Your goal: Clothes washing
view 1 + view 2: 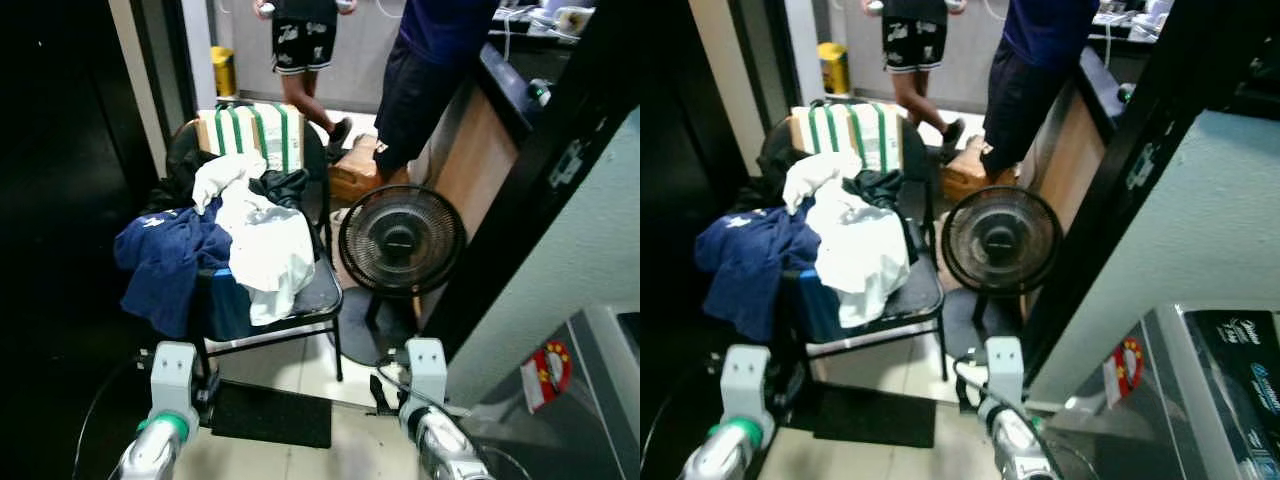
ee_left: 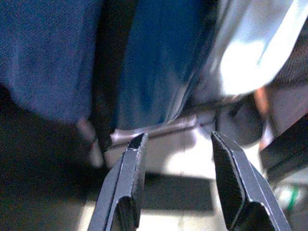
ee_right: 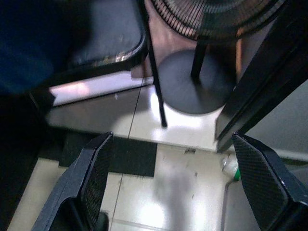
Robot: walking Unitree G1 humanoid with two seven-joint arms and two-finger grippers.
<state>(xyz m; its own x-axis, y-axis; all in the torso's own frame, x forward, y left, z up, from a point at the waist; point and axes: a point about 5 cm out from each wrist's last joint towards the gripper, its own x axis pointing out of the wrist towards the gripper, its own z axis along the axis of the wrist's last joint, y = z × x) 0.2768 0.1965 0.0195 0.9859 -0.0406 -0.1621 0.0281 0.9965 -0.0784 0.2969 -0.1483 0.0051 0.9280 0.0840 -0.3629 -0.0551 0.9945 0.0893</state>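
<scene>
A black chair (image 1: 318,292) stands on the tiled floor (image 1: 360,440) straight ahead of the robot, heaped with laundry. A navy garment (image 1: 165,258) hangs over the seat's left edge and droops toward the floor, a white garment (image 1: 262,250) lies across the middle of the seat and spills over its front edge, and a dark green piece (image 1: 285,184) sits behind it against the backrest. A green-and-white striped cloth (image 1: 250,130) is draped over the top of the backrest. Just beside the chair's right edge stands a round black fan (image 1: 400,240) on a disc base, its grille facing the robot. A dark mat (image 1: 270,414) lies on the floor below the front edge of the seat. To the right of the fan a pale wall with a dark door frame (image 1: 520,190) rises, and the grey top of a washing machine (image 1: 1200,390) sits at the lower right, with a round red sticker (image 1: 548,370) on it. At the back, past the chair, two people stand: one in black shorts (image 1: 303,42) and one in dark blue clothes (image 1: 425,70). Both arms are held low before the chair. The left gripper (image 2: 175,144) hovers close in front of the hanging navy garment, near the seat's front edge, its jaws apart and holding nothing. The right gripper (image 3: 173,149) hangs over the floor near the chair's front right leg and the fan base, its jaws spread wide and empty.
</scene>
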